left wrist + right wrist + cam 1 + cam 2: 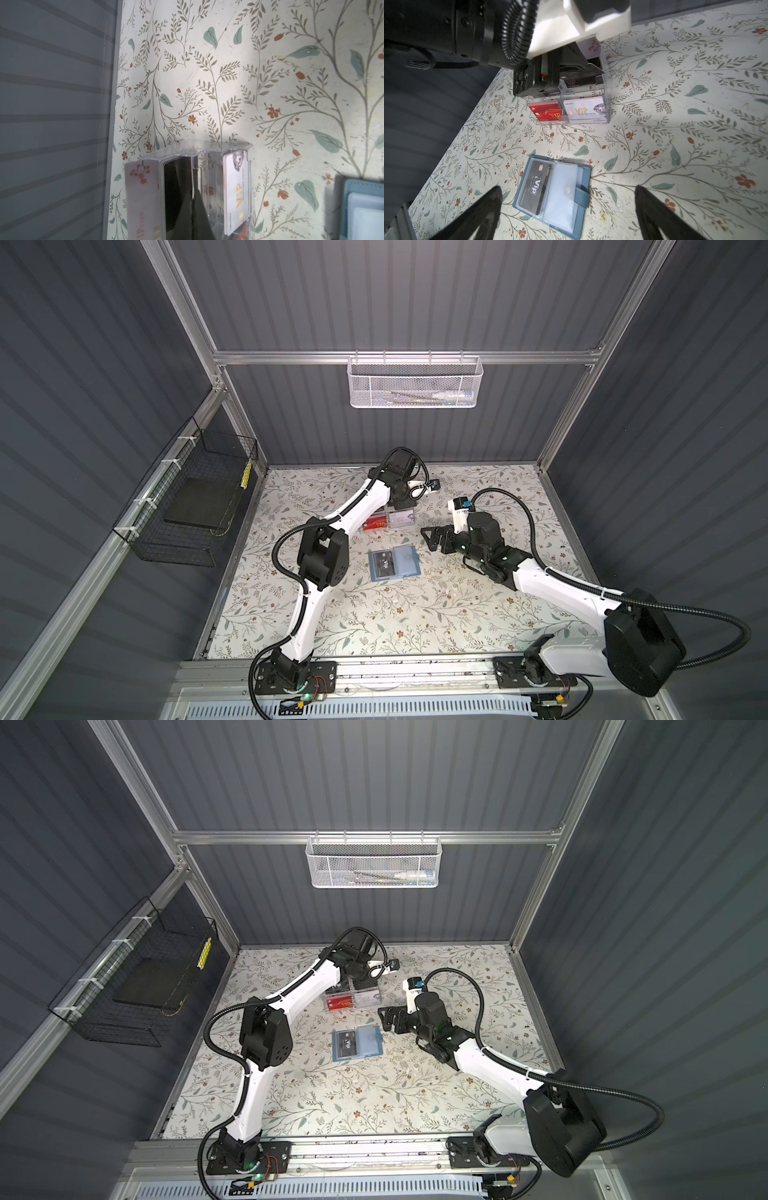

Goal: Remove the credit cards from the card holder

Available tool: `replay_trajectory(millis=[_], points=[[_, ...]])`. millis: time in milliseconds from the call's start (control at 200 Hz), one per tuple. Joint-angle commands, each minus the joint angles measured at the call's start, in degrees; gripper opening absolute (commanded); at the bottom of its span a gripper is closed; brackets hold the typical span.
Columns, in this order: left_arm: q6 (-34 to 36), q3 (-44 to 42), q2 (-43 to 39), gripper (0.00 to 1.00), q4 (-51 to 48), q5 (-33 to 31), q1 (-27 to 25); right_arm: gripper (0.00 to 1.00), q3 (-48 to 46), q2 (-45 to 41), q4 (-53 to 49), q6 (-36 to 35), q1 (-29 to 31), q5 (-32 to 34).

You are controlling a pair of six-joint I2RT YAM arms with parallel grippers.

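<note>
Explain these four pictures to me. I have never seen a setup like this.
Two white robot arms are mounted at the front edge of a flower-patterned table. Two pictures look down from overhead, side by side. The other two come from a camera on each arm's wrist. On the table lies an open blue card holder with a black VIP card in a clear sleeve. Farther back stands a clear rack of coloured cards. The left gripper is shut, its tips over the rack; whether it pinches a card cannot be told. The right gripper is open and empty, near the card holder.
</note>
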Motion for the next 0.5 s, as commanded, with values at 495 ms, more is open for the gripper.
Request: replay_trajectory(millis=[495], points=[[2.43,1.39,1.45,0.0,-1.2,-1.87,1.81,0.99,0.24,1.56,0.87,1.25,-0.19,-1.61]])
